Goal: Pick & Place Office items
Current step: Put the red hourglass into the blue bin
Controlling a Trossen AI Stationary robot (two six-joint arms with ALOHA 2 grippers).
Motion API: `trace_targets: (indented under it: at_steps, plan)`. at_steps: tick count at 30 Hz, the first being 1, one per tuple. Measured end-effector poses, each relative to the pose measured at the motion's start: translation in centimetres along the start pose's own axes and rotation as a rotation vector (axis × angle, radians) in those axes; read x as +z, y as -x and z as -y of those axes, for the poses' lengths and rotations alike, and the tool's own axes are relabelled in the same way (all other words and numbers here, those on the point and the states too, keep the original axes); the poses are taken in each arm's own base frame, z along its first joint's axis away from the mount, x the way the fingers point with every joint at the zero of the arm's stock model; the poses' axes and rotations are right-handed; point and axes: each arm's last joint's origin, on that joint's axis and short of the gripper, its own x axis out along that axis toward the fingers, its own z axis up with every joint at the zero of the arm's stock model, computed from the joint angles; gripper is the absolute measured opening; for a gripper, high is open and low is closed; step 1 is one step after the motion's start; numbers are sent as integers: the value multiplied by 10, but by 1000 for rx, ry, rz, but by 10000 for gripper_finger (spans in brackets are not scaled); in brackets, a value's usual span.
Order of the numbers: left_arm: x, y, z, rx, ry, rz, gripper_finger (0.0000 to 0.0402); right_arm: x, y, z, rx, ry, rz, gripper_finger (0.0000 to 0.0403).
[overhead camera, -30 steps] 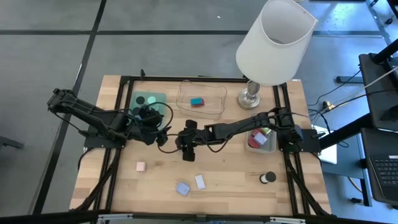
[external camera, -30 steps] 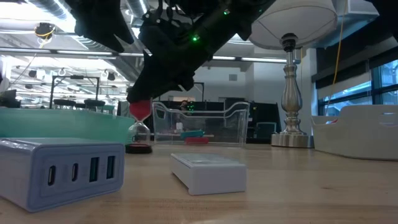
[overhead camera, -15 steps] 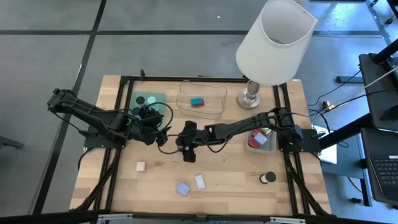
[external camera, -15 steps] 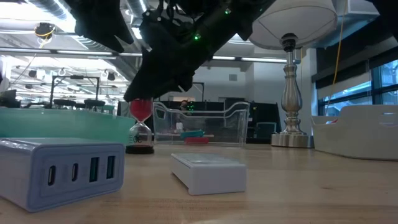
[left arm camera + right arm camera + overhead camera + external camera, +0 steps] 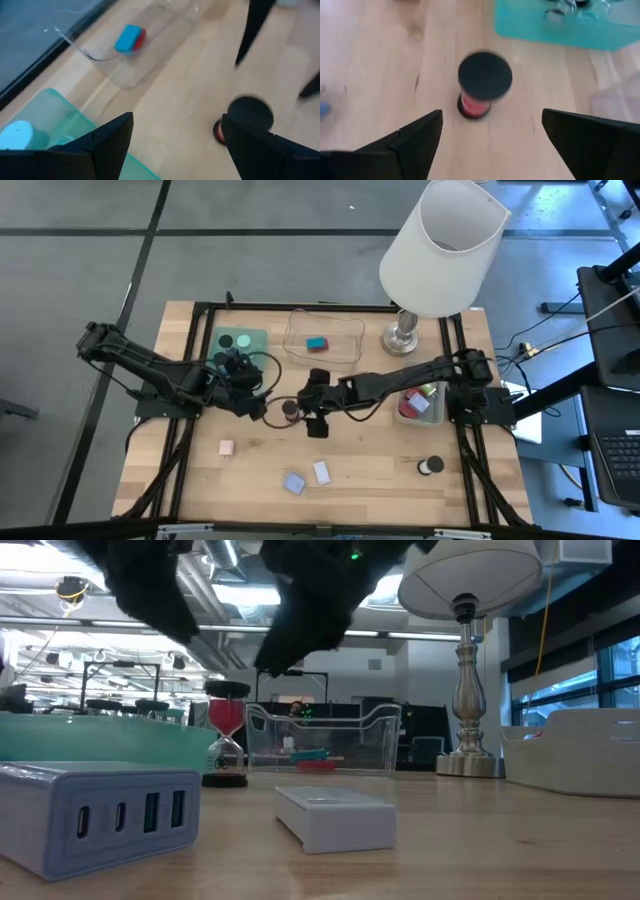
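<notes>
The right gripper [image 5: 316, 423] hangs with fingers spread wide, holding nothing, just beside the red hourglass [image 5: 288, 410] standing upright mid-worktop, near the green tray [image 5: 240, 343]. The left gripper [image 5: 252, 395], also parted and empty, waits alongside.

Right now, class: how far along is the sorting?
Done: pieces lie in the clear tray and green tray. In hand: nothing; left gripper and right gripper flank the free-standing hourglass, jaws open. Remaining: pink block, blue block, white block, black roll, loose.
</notes>
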Motion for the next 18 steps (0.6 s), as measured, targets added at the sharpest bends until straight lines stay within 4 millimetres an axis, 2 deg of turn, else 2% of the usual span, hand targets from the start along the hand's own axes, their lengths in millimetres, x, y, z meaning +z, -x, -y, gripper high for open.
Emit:
trace_targets:
  at_steps: [6,10,13,18]
  plan:
    - [-19,-8,15,-176,-104,-4,301,-8,20,-4,-90,54,-109,343]
    - [-19,-7,25,-299,-152,48,301,-17,35,2,-281,67,-194,343]
    - [-17,-9,26,-292,-165,105,301,-24,48,10,-401,56,-263,343]
    - [-18,-19,24,-230,-141,194,301,-39,64,16,-494,51,-352,343]
